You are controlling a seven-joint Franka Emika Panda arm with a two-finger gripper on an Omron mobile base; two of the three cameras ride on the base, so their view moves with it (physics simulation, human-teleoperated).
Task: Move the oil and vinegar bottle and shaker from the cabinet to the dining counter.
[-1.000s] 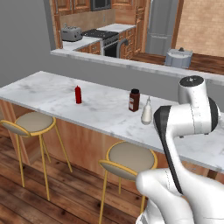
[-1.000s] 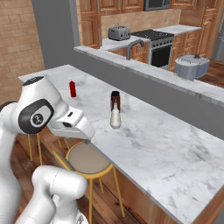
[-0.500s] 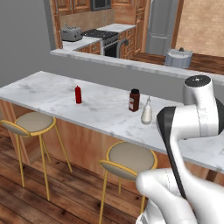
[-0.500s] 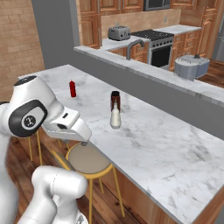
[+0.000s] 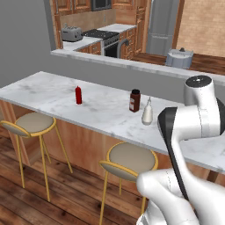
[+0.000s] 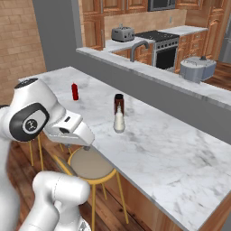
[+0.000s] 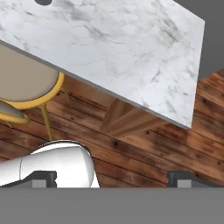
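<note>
In the left base view the pale grey-white pear-shaped oil and vinegar bottle (image 5: 147,113) stands upright on the long white-grey marble worktop (image 5: 52,94), just right of a dark brown jar with a black cap (image 5: 134,100), with a small red bottle (image 5: 78,95) well off to that jar's left. In the right base view the pale bottle (image 6: 119,121) stands just in front of the brown jar (image 6: 118,101), the red bottle (image 6: 75,91) to the jar's left, a round tan gold-legged stool (image 6: 90,164) below the worktop edge (image 6: 180,167). In the hand view the two dark fingers (image 7: 183,179) stand wide apart, holding nothing, over wooden floor (image 7: 144,148) beside the worktop's corner (image 7: 131,48).
</note>
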